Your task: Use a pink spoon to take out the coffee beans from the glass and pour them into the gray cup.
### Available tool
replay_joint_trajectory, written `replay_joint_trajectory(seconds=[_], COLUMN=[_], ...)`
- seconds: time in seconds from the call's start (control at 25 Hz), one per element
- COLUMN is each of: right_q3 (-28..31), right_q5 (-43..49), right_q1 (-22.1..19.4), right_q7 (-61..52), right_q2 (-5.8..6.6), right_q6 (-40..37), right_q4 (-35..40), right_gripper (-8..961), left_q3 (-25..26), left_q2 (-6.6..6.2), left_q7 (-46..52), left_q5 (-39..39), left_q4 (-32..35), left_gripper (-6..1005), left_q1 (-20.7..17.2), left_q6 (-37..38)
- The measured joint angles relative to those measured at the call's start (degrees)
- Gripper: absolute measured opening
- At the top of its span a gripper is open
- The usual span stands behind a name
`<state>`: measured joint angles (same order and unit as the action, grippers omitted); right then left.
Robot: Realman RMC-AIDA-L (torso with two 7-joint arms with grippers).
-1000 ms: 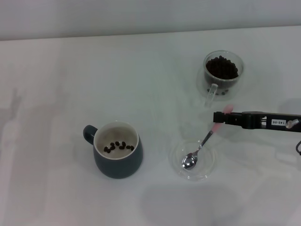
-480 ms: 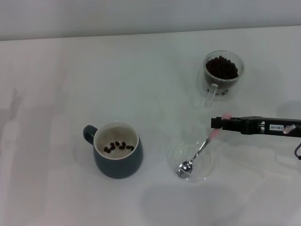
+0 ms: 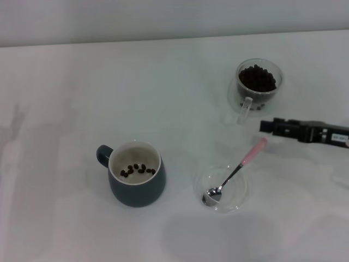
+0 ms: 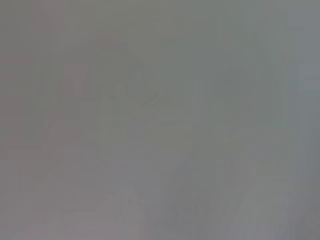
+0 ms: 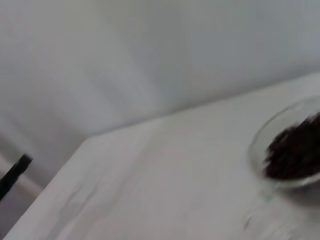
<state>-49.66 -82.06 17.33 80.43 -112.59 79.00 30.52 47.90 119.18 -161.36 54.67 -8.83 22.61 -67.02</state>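
White counter [image 3: 82, 82] runs under all the items, a pale wall behind it. Largest item: the gray cup [image 3: 137, 180], front left of centre, handle to the left, holding a few coffee beans on its cream floor. The glass [image 3: 258, 84] stands well apart at the rear right, loaded with the main heap of coffee beans [image 3: 257, 78]; the right wrist view shows the same heap. A flat clear glass dish [image 3: 223, 188] sits front right. The pink spoon [image 3: 234, 171] lies with its metal bowl in that dish and its pink handle leaning out toward the rear right, free of any grip.

The right claw [image 3: 266, 126] hangs just beyond the handle tip, apart from it, between spoon and glass. Its jaws are fairly wide and still opening. The left claw is not seen; its wrist view shows nothing legible.

Judgement: the spoon is set down between scoops, with some beans delivered. A further scoop calls for regripping the handle, then dipping into the glass.
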Motion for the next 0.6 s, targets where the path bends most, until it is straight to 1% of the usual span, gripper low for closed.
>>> replay_joint_trajectory(seconds=[0.2, 0.28, 0.36, 0.48, 0.6], right_q3=[8.24, 13.6, 19.53, 25.07, 26.99], right_q5=[-0.26, -0.66, -2.44, -9.54, -18.61], right_q1=[-1.41, -1.98, -2.32, -2.32, -1.9], right_q7=[5.4, 9.49, 16.41, 31.33, 47.9], right_q2=[-0.1, -0.84, -1.75, -2.11, -2.11], right_q6=[0.39, 1.4, 2.55, 3.03, 2.26], right_q4=[-0.13, 0.21, -0.65, -7.44, -15.47], right_gripper=[855, 858, 862, 867, 872], left_q3=[0.01, 0.0, 0.0, 0.0, 0.0], left_q2=[0.0, 0.0, 0.0, 0.0, 0.0], left_q7=[0.0, 0.0, 0.0, 0.0, 0.0], left_q5=[0.0, 0.0, 0.0, 0.0, 0.0], left_q4=[-0.05, 0.02, 0.07, 0.05, 0.04], left_gripper=[882, 881, 881, 881, 880], left_q1=[-0.03, -0.03, 0.01, 0.07, 0.06], left_q6=[-0.04, -0.05, -0.05, -0.03, -0.02])
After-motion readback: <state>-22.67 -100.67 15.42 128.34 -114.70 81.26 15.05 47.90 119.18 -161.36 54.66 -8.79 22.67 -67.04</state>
